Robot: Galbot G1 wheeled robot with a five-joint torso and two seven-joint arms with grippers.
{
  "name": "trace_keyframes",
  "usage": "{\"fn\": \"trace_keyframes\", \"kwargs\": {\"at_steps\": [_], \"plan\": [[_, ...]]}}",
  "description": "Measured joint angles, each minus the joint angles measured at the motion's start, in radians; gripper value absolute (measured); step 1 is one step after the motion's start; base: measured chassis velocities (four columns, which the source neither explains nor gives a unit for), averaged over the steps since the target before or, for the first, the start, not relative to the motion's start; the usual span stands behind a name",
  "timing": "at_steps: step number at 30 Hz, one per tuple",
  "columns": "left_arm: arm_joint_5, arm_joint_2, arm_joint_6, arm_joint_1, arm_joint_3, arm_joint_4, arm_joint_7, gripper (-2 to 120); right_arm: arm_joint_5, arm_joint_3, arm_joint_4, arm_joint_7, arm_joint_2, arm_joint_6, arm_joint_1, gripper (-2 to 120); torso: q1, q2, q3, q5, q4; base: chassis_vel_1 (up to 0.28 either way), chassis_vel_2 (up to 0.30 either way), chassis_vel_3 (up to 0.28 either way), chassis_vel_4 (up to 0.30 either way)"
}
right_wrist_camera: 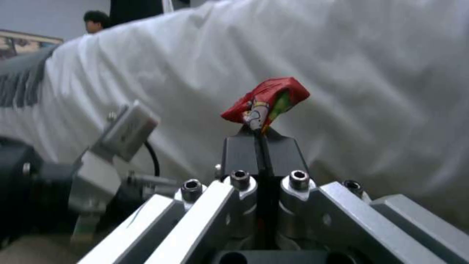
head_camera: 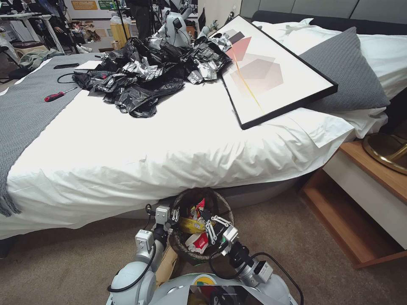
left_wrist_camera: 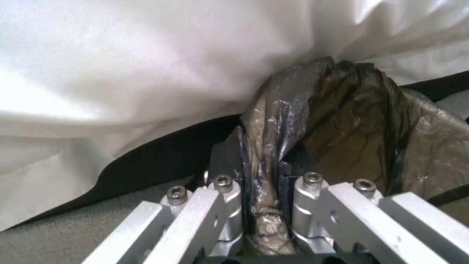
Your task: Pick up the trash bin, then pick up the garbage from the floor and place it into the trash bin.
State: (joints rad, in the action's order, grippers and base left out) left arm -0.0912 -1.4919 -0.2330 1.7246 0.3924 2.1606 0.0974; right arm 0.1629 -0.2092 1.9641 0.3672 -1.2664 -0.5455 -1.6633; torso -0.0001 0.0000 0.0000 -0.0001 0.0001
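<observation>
Both grippers work at the trash bin [head_camera: 202, 250], held just below the bed's [head_camera: 169, 140] edge.

The left gripper [head_camera: 173, 216] has its jaws clamped on the bin's near-left rim, pinching the brown bag liner [left_wrist_camera: 273, 146]. The right gripper [head_camera: 208, 221], over the bin's mouth, has its jaws closed on a red wrapper [right_wrist_camera: 266, 102]. More garbage [head_camera: 191, 224] lies inside the bin.

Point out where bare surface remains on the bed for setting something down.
Free: the white sheet between the grey knitted throw, the heap of black and silver plastic sheeting and the black-framed picture. Crowded: the far side, where heap and picture lie.
</observation>
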Motion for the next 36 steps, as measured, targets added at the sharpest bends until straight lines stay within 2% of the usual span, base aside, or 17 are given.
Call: {"fn": "trace_keyframes", "kwargs": {"at_steps": [4,7,8,9,11,13,15,18,21,23,25,30,33,34,36], "plan": [[0.0,-0.001,-0.001,0.0,0.0,0.0,0.001,8,-0.022,0.002,-0.02,-0.006,-0.002,-0.003,-0.003,7,0.0,0.0,0.0,0.0,-0.0001,0.0,0.0,0.0,0.0],[0.002,-0.001,-0.001,0.0,0.0,0.0,0.003,8,-0.028,0.0,-0.023,-0.009,-0.002,-0.004,-0.003,22,0.0,0.0,0.0,0.0001,-0.0001,0.0,0.0,0.0,0.0],[0.002,-0.002,-0.001,0.0,-0.001,-0.002,0.003,8,-0.03,-0.002,-0.022,-0.009,-0.003,-0.004,-0.004,34,0.0,0.0,0.0,0.0,-0.0001,0.0,0.0,0.0,0.0],[0.002,-0.002,-0.001,0.0,-0.001,-0.002,0.003,8,-0.03,-0.002,-0.022,-0.009,-0.003,-0.004,-0.004,34,0.0,0.0,0.0,0.0,-0.0001,0.0,0.0,0.0,0.0],[0.003,-0.003,-0.001,-0.001,-0.001,-0.002,0.004,8,-0.033,-0.002,-0.02,-0.012,-0.004,-0.005,-0.006,47,0.0,0.0,0.0,0.0,-0.0001,0.0,0.0,0.0,0.0],[0.003,-0.003,-0.001,-0.001,-0.001,-0.002,0.004,8,-0.034,-0.002,-0.02,-0.014,-0.004,-0.005,-0.006,47,0.0,0.0,0.0,0.0,-0.0001,0.0,0.0,0.0,0.0],[0.003,-0.004,-0.001,-0.001,-0.001,-0.003,0.004,8,-0.036,-0.003,-0.019,-0.016,-0.005,-0.005,-0.006,60,0.0,0.0,0.0,0.0,-0.0001,0.0,0.0,0.0,0.0],[0.004,-0.004,-0.001,-0.001,-0.001,-0.003,0.004,8,-0.038,-0.004,-0.017,-0.017,-0.006,-0.005,-0.006,67,0.0,0.0,0.0,0.0001,-0.0001,0.0,0.0,0.0,0.0],[0.004,-0.004,-0.001,-0.002,-0.002,-0.003,0.005,8,-0.041,-0.005,-0.015,-0.018,-0.006,-0.006,-0.008,85,0.0,0.0,0.0,0.0001,-0.0001,0.0,0.0,0.0,0.0],[0.004,-0.004,-0.001,-0.001,-0.002,-0.003,0.005,8,-0.042,-0.007,-0.012,-0.018,-0.006,-0.007,-0.009,86,0.0,0.0,0.0,0.0001,-0.0001,0.0,0.0,0.0,0.0],[0.004,-0.004,-0.001,0.0,-0.002,-0.002,0.005,8,-0.044,-0.011,0.002,-0.023,-0.007,-0.009,-0.012,97,0.0,0.0,0.0,0.0001,-0.0001,0.0,0.0,0.0,0.0],[0.005,-0.003,-0.001,0.002,-0.001,0.001,0.005,8,-0.058,-0.024,0.056,-0.073,-0.016,-0.007,-0.015,100,0.0,0.0,0.0,0.0,-0.0001,0.0,0.0,0.0,0.0],[0.005,-0.001,-0.001,0.004,0.004,0.003,0.004,8,-0.063,-0.048,0.152,-0.204,-0.033,0.021,-0.024,100,0.0,0.0,0.0,0.0,-0.0001,0.0,0.0,0.0,0.0],[0.005,-0.001,-0.001,0.004,0.004,0.003,0.004,8,-0.063,-0.048,0.152,-0.204,-0.033,0.021,-0.024,100,0.0,0.0,0.0,0.0,-0.0001,0.0,0.0,0.0,0.0],[0.004,0.0,0.0,0.006,0.007,0.005,0.004,8,-0.064,-0.079,0.207,-0.283,-0.043,0.023,-0.03,100,0.0,0.0,0.0,0.0,-0.0001,0.0,0.0,0.0,0.0]]}}
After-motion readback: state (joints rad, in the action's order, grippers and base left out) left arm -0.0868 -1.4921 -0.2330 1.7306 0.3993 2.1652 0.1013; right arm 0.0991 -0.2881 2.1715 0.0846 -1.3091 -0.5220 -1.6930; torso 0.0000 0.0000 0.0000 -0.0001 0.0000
